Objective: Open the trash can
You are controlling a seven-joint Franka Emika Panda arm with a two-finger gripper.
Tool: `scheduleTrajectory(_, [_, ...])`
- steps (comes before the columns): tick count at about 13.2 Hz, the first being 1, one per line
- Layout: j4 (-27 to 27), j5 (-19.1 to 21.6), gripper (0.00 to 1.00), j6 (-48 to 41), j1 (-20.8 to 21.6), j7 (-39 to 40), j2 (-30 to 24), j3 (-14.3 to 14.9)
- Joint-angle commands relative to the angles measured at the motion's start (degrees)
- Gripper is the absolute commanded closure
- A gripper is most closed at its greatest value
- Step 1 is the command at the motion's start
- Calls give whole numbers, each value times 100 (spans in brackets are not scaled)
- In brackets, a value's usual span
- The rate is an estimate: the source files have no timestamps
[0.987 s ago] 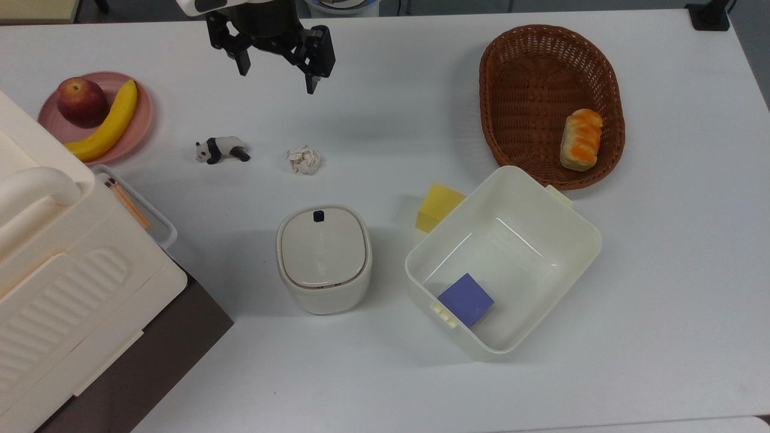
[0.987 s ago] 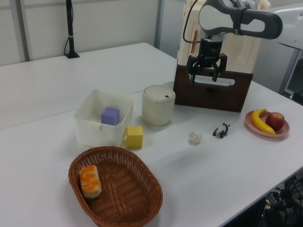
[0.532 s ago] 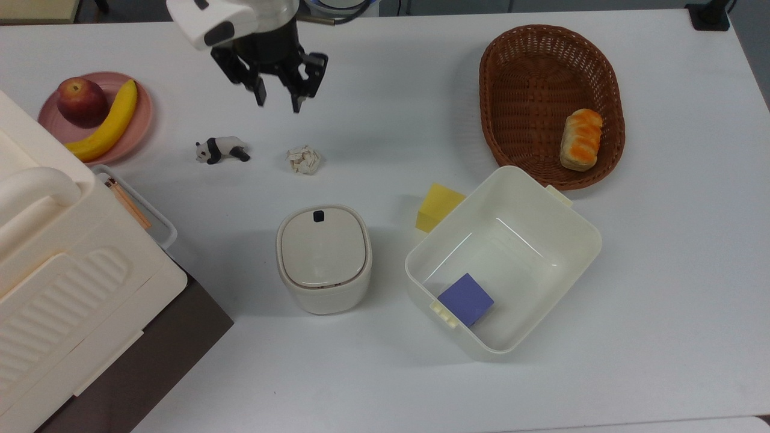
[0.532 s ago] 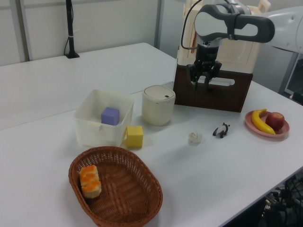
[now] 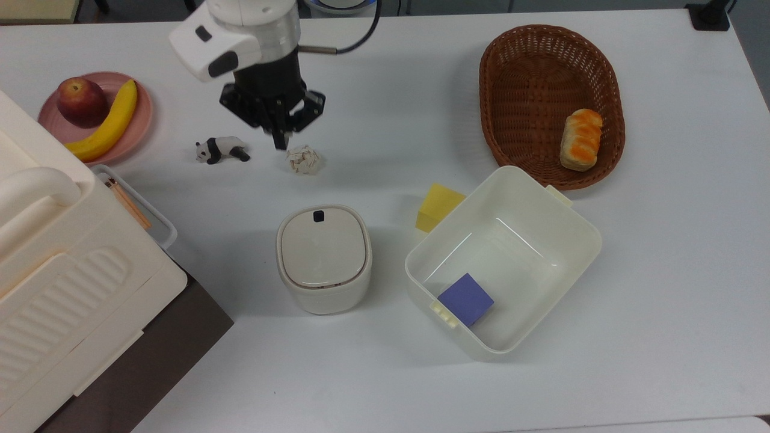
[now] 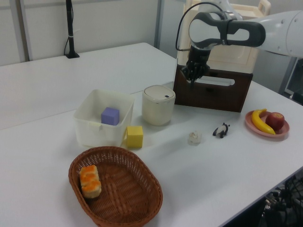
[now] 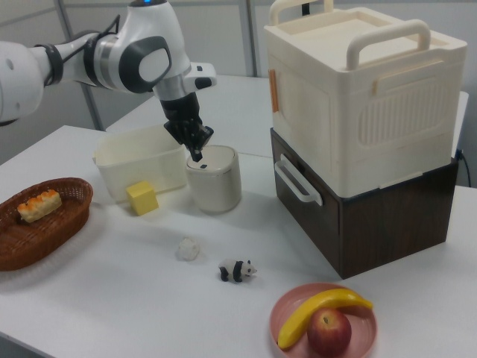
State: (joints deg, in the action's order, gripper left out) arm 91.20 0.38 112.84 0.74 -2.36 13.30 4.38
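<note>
Standing on the white tabletop (image 5: pixel 373 373) near the middle of the top view, the small cream-white rounded plastic trash can (image 5: pixel 323 260) has its smooth beige lid (image 5: pixel 323 249) down, the little black button (image 5: pixel 318 216) on the lid's far edge, just beside a lidless white tub (image 5: pixel 574 252). Farther off, above a crumpled paper ball (image 5: pixel 304 160) and a toy panda (image 5: pixel 221 149), hovers the black two-finger pincer (image 5: pixel 280 143), fingers pinched together to a point. I'd judge this the approach: next it must travel over the button and press straight down.
</note>
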Motion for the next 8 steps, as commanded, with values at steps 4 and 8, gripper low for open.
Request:
scheduleTrajectory(4, [-549,191,100,1082,119,105,840,-69])
scheduleTrajectory(8, [-806,139,100,1381,382,-18,1420,-69])
